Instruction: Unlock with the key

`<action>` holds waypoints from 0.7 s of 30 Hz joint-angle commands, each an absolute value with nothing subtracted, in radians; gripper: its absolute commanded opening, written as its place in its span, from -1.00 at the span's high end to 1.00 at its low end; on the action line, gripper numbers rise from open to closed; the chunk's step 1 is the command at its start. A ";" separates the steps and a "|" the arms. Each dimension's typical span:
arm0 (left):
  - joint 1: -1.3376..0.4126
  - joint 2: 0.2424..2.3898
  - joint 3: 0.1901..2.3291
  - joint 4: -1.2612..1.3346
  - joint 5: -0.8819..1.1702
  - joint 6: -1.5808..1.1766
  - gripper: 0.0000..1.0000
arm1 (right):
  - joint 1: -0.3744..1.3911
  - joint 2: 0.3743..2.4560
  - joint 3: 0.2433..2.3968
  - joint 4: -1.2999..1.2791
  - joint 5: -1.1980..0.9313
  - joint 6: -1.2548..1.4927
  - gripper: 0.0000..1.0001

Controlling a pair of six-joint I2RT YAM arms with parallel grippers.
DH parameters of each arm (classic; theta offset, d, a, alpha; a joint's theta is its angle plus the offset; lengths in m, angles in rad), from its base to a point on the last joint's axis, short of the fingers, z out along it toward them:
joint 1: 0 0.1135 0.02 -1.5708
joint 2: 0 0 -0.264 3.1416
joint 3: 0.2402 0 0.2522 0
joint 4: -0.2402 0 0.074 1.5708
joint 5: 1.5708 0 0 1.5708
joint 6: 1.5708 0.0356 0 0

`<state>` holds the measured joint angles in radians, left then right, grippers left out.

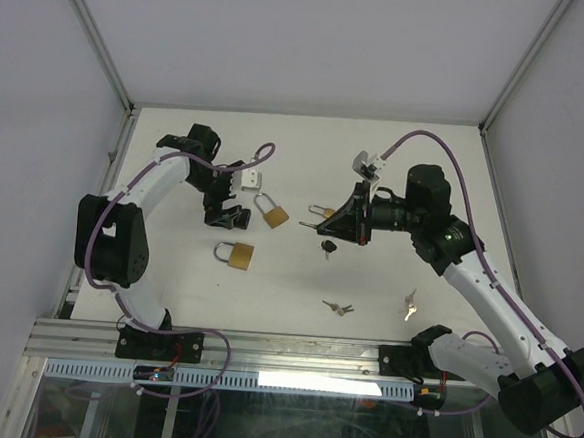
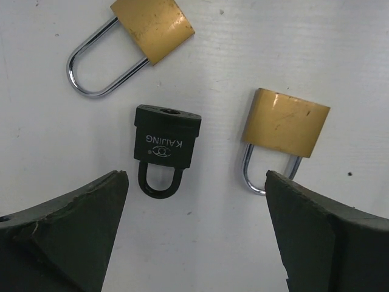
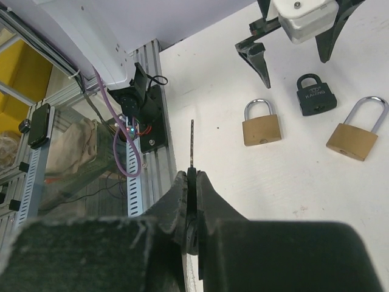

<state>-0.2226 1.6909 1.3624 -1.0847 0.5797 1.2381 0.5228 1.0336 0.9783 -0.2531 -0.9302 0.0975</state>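
Observation:
A black padlock (image 2: 165,146) lies flat on the white table, its shackle pointing toward my left gripper (image 2: 194,234). That gripper hovers just above it, open and empty, with its fingers (image 2: 73,231) wide apart. A brass padlock (image 2: 285,121) lies to one side of the black one and a second brass padlock (image 2: 152,27) lies beyond it. My right gripper (image 3: 192,175) is shut on the dark head of a key (image 3: 192,143). The thin blade sticks straight out past the tips, pointing left in the top view (image 1: 308,223). It is held off the table, apart from the black padlock (image 3: 316,97).
Two loose key bunches (image 1: 338,307) (image 1: 409,307) lie near the front of the table. A dark-headed key (image 1: 327,247) sits just under the right gripper (image 1: 336,225). The left gripper (image 1: 226,212) is at the table's left; white walls bound the back and sides.

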 commanded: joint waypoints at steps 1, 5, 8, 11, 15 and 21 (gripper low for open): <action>-0.210 1.740 1.386 -0.993 0.548 1.448 -0.98 | 0.506 0.990 0.970 -0.235 -0.945 0.072 1.00; -0.209 1.830 1.408 -0.993 0.531 1.556 -0.98 | 0.499 0.990 0.958 -0.234 -0.948 0.066 1.00; -0.210 1.880 1.409 -1.001 0.519 1.593 -0.98 | 0.495 0.987 0.937 -0.221 -0.949 0.067 1.00; -0.213 1.915 1.422 -0.943 0.530 1.555 -0.98 | 0.486 0.987 0.927 -0.216 -0.959 0.066 1.00; -0.224 1.968 1.471 -0.922 0.531 1.542 -0.98 | 0.479 0.995 0.926 -0.214 -0.969 0.066 1.00; -0.236 1.976 1.411 -0.953 0.514 1.620 -0.98 | 0.473 0.995 0.919 -0.207 -0.971 0.067 1.00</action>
<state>-0.2218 1.9862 1.4288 -0.9512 0.4946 1.5093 0.4808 1.0119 0.9188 -0.2565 -0.9470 0.0765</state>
